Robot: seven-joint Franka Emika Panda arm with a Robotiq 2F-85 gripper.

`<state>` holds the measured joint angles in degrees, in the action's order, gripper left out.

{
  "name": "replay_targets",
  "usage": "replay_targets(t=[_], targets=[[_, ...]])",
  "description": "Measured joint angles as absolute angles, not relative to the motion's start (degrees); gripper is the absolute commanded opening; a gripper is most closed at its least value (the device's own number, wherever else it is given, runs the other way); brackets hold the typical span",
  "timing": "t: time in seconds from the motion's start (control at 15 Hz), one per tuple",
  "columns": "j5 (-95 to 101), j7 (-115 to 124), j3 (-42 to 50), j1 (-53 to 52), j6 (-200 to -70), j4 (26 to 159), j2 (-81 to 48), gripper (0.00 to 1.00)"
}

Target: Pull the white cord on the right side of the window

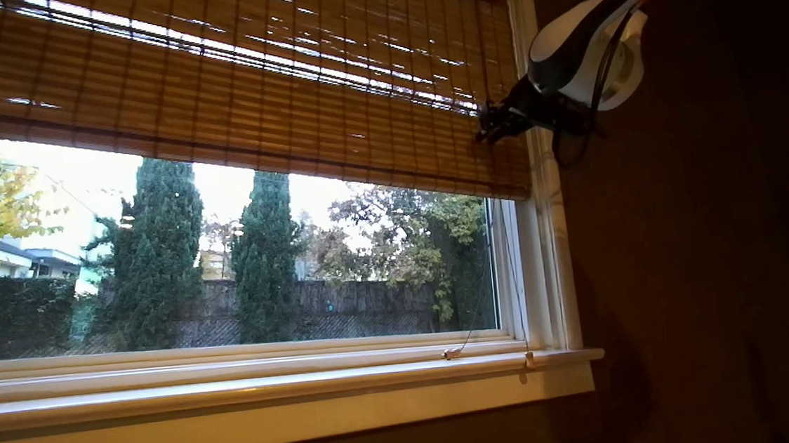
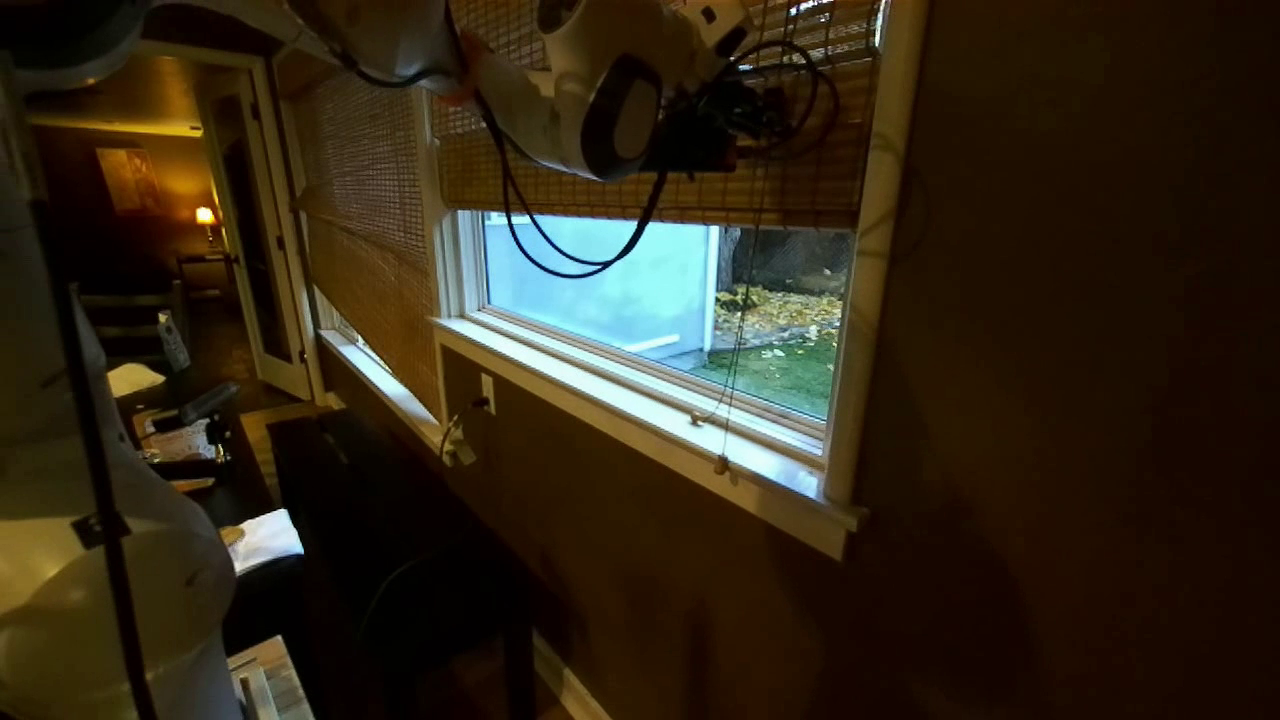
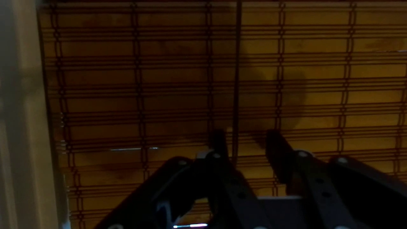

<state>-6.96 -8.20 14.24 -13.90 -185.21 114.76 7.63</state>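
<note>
The cord is a thin line hanging below the blind in an exterior view (image 1: 515, 275), at the right side of the window (image 1: 250, 356). It also shows in the other outside picture, an exterior view (image 2: 733, 370). In the wrist view the cord (image 3: 236, 95) looks dark and runs down between the fingers, nearer the left one. My gripper (image 3: 245, 136) is partly open, with a gap between its fingertips. In an exterior view the gripper (image 1: 482, 127) is at the blind's right edge. Whether a finger touches the cord cannot be told.
The brown slat blind (image 1: 273, 111) hangs directly behind the fingers. The white frame upright (image 3: 30, 127) stands left in the wrist view. Small cord ends (image 1: 451, 353) lie at the sill. Black cables (image 2: 575, 270) loop below the wrist. A dark table (image 2: 400, 500) stands by the wall.
</note>
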Motion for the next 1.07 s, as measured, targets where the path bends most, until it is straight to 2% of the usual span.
replay_targets(t=[0.07,0.13,1.07], targets=[[-6.95,-8.2,14.22,-13.83,-185.45,114.69,7.41,0.01],[-6.94,-8.2,14.21,-13.75,-185.71,114.64,7.18,0.0],[1.63,-8.61,10.23,-7.14,-185.27,115.86,7.17,0.01]])
